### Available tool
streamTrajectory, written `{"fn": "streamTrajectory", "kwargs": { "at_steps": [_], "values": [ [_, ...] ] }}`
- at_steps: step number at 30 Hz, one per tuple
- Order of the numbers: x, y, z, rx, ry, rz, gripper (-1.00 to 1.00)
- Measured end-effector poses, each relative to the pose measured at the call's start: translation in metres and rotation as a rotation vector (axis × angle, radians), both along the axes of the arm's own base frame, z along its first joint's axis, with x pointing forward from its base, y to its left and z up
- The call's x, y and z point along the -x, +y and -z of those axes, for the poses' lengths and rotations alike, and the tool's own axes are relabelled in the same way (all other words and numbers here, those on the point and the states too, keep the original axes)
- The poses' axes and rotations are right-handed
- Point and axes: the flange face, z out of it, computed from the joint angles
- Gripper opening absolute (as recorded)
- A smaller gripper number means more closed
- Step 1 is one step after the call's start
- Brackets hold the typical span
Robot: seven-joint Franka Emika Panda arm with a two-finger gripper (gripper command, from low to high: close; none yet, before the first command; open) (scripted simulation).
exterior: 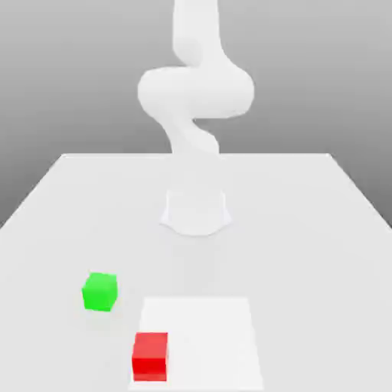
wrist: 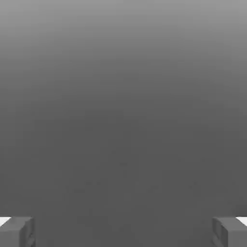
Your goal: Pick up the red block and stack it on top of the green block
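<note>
The red block (exterior: 150, 356) is a small cube near the table's front edge, resting on the corner of a brighter white square patch (exterior: 203, 341) toward the exterior view's left. The green block (exterior: 99, 292) sits on the table a little farther back and to the exterior view's left of the red one, apart from it. In the hand view my gripper (wrist: 123, 234) is open, its two grey fingertips (wrist: 17, 232) spread wide with only plain grey background between them. Neither block is between the fingers.
The white arm (exterior: 195, 92) rises from its round base (exterior: 196, 213) at the middle of the white table (exterior: 306, 230) and bends upward out of the picture. The table's edges run along the back and both sides.
</note>
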Motion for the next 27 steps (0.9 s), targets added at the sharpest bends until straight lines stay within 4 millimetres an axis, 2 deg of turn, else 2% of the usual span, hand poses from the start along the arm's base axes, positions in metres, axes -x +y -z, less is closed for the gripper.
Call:
{"fn": "streamTrajectory", "kwargs": {
  "at_steps": [3,6,12,17,23,27],
  "values": [
    [-0.037,-0.008,0.053,-0.005,0.093,-0.005,0.0],
    [-0.066,-0.016,0.107,-0.009,0.182,-0.008,0.0],
    [-0.101,-0.031,0.222,-0.012,0.358,-0.009,0.0],
    [-0.108,-0.043,0.32,-0.009,0.505,-0.006,0.0],
    [-0.089,-0.059,0.434,0.003,0.681,0.001,0.0],
    [-0.082,-0.062,0.492,0.009,0.723,0.0,0.0]
  ]
}}
